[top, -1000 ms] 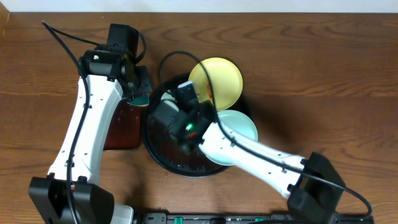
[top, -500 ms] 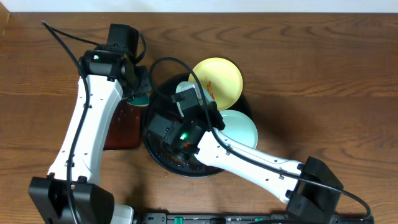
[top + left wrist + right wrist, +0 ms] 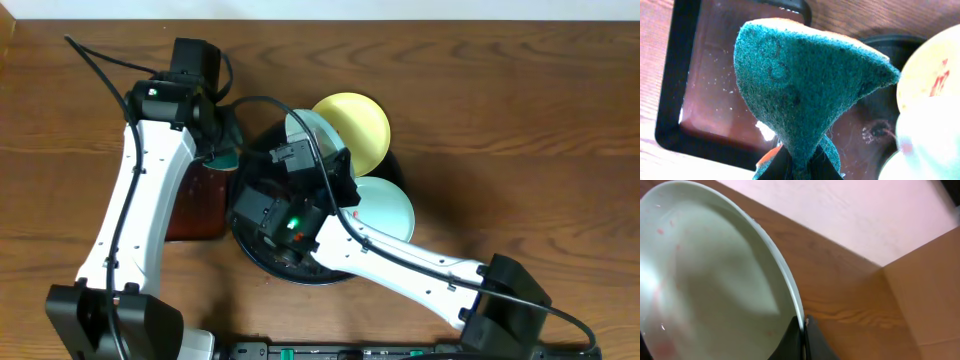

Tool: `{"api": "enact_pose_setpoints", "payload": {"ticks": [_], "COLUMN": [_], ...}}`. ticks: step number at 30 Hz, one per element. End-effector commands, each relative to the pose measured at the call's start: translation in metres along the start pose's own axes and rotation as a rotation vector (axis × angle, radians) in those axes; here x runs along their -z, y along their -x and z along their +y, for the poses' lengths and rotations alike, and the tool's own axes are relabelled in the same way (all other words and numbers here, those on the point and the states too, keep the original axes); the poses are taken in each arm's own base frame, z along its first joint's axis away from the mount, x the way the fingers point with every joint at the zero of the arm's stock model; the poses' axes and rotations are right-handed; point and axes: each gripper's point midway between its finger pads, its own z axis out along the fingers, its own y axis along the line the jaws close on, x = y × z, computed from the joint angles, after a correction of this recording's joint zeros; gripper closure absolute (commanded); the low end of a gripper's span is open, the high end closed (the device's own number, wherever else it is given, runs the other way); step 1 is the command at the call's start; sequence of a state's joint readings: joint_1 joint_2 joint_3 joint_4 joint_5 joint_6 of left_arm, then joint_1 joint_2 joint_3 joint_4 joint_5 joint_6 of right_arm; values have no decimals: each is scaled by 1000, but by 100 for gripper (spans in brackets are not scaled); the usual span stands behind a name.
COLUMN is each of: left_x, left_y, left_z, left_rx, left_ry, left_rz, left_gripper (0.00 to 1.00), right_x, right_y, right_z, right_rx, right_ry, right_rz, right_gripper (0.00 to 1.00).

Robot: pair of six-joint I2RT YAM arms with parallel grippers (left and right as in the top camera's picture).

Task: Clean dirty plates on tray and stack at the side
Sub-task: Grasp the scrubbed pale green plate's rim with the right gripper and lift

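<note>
Probably stiff, light and sauce-slick, the pale blue-green plate (image 3: 715, 280) stands tilted on edge over the tray (image 3: 290, 272) at 12 o'clock, its thin rim, the surest hold, pinched by the right gripper (image 3: 801, 326), while the left gripper (image 3: 799, 161) clenches the green sponge (image 3: 800, 85) at 10 o'clock.

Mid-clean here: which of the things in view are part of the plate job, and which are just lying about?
Job: green scouring pad, in left gripper; blue-green plate, gripped at its rim by right gripper; yellow plate; second blue-green plate; round black tray.
Lying about: rectangular black tray, beside the round one.
</note>
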State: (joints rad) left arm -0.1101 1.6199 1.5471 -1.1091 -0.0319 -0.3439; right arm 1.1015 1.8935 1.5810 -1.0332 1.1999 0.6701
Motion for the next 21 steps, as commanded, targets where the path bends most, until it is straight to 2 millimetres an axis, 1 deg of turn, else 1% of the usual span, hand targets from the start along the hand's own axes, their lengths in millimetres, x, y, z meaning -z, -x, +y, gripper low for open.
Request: {"api": "enact_pose_setpoints", "payload": {"ticks": [1,2,3,6,9,13,16,19,21], "left_x": [-1,-1,-1,-1,-1,-4,-9,-12,-12], "left_y": [2,1,-1,-1,-1,-5,-10,-13,-14], "left_z": [4,4,5,5,5,7,8,9,10], "left_rx": [64,63,62,63,62,61,60,58,57], "left_ry": [9,12,15,16,16,22,29,35,36], "left_rz": [1,7,13,14,14,28,43,56,58], "left_gripper": [92,92,93,93,92,92,92,92,92], "right_x": [-13,-17,-23,-29,-31,-29,-26,-26,-30], "right_y": [1,-1,-4,-15,-22,-17,-8,1,5], "right_z": [3,9,21,45,53,52,43,24,8], "right_rx": [-4,26,49,59,48,17,-21,-89,-135], "right_ry": [73,119,204,387,501,615,693,750,768], "right_rz": [64,90,134,227,295,321,322,334,346], "right_gripper": [99,99,99,99,99,99,99,99,99]}}
